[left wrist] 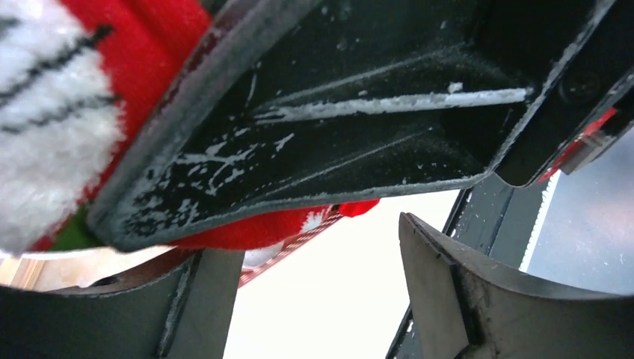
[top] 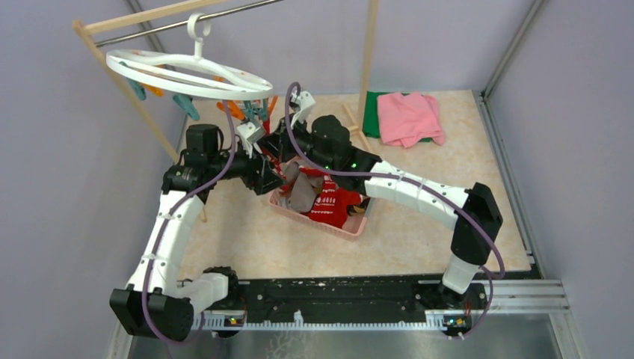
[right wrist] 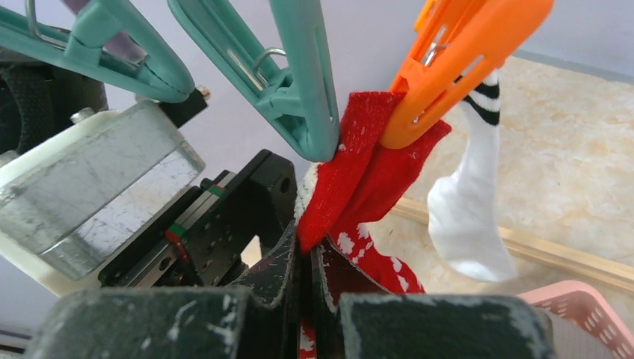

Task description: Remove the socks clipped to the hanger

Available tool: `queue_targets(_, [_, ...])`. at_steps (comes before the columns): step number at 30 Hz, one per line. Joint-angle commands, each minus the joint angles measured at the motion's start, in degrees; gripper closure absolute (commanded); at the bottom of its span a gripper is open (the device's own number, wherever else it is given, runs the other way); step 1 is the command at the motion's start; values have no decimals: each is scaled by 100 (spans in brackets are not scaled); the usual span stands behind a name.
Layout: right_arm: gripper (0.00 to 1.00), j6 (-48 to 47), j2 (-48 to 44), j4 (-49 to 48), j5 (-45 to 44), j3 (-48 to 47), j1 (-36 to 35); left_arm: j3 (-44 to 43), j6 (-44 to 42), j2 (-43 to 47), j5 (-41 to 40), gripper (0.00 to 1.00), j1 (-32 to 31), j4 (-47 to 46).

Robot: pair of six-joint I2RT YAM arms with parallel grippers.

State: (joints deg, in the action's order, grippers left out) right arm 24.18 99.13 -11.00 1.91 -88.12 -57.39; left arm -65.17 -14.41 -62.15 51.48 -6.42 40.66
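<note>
Unclipping step: red sock (right wrist: 359,168) hangs from orange clip (right wrist: 456,67). Your right tool (right wrist: 306,258) clamps it; left tool (left wrist: 321,299) spread, empty. Next: open the right tool.

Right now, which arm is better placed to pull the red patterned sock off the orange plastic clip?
Right: the right tool is shut on the red patterned sock below the orange plastic clip; the left tool stands open, holding nothing.

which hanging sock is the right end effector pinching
The red sock below the orange clip; the white black-striped sock beside it hangs untouched.
</note>
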Motion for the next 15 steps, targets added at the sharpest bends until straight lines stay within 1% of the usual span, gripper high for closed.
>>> queue_targets(1, [100, 326, -441, -146, 84, 60, -53, -127, -79, 170, -213, 25, -9, -308])
queue_targets(3, [100, 512, -494, -154, 191, 117, -48, -140, -153, 149, -259, 33, -9, -358])
queue_targets(6, [100, 736, -550, -117, 301, 132, -49, -312, -279, 45, -307, 43, -9, -252])
queue_targets(9, [98, 888, -582, -48, 372, 108, -51, -370, -123, 47, -388, 54, -9, -274])
queue_targets(10, [97, 930, -587, 10, 377, 86, -45, -355, -50, 79, -378, 60, -9, -320])
queue_targets(11, [97, 954, -581, 57, 384, 77, -37, -325, 22, 121, -346, 73, -9, -368])
queue_targets(12, [96, 969, -581, 89, 381, 81, -34, -288, 92, 191, -329, 91, -9, -463])
queue_targets(13, [94, 973, -575, 130, 393, 79, -6, -260, 149, 236, -323, 100, -9, -532])
queue_targets(15, [89, 992, -554, 195, 444, 69, 63, -247, 277, 285, -285, 100, -9, -546])
